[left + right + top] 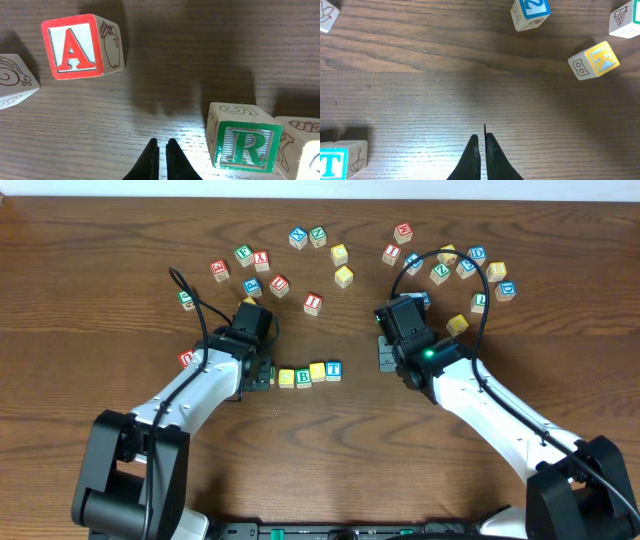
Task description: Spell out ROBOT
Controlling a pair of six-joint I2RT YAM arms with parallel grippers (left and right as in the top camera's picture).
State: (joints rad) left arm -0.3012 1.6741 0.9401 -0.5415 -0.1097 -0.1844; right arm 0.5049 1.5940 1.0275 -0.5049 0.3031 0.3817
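Near the table's middle lies a row of cubes: a plain yellow cube (286, 377), the green B (303, 378), a second yellow cube (318, 371) and the blue T (333, 369). My left gripper (258, 372) sits at the row's left end and covers that end from above. In the left wrist view the green R (245, 145) stands just right of my left gripper (162, 145), which is shut and empty, apart from the cube. My right gripper (388, 360) is shut and empty to the right of the row. In the right wrist view the right gripper (482, 139) points over bare wood, with the T (332, 162) at lower left.
A red A cube (75, 47) lies left of the left gripper, also the red A (187, 358). Several loose cubes are scattered across the back of the table, among them a red I (313, 302), a yellow cube (457, 325) and a blue Z (530, 12).
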